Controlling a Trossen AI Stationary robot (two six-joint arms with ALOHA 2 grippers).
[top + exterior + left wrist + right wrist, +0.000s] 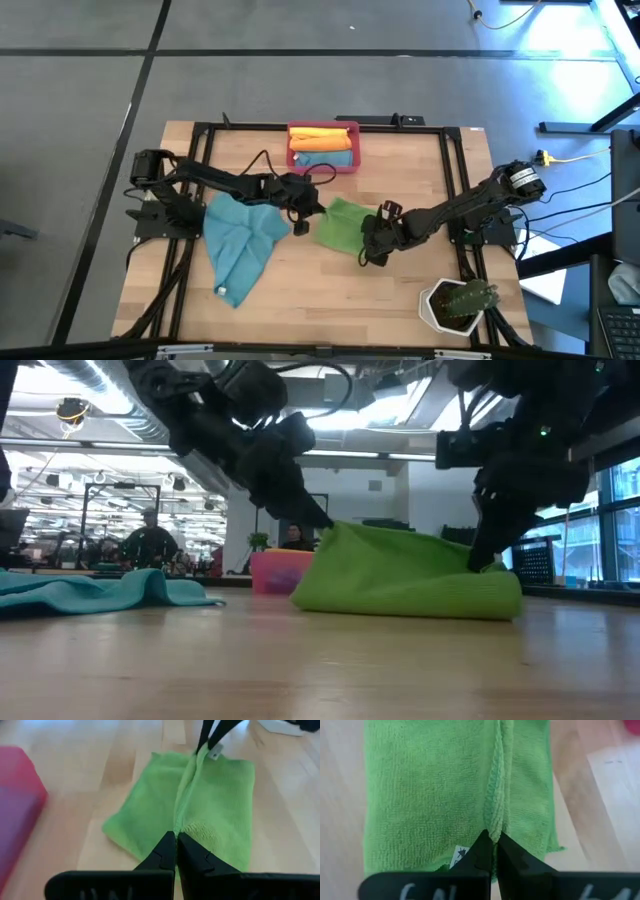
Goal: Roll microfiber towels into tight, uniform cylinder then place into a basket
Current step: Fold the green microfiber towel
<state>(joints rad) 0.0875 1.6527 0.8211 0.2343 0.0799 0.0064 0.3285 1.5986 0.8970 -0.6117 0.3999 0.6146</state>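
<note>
Both arms reach inward — left fingers (176, 851) and right fingers (492, 851) each pinch the green towel's (343, 222) edge.

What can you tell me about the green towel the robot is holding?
The bright green microfiber towel looks soft and fuzzy, with a stitched hem and a small white tag at one end. It lies folded on the wooden table, near the middle, between the teal cloth and the potted plant. A raised ridge runs along it. The left gripper is shut on one end of that ridge and the right gripper is shut on the other.
</note>
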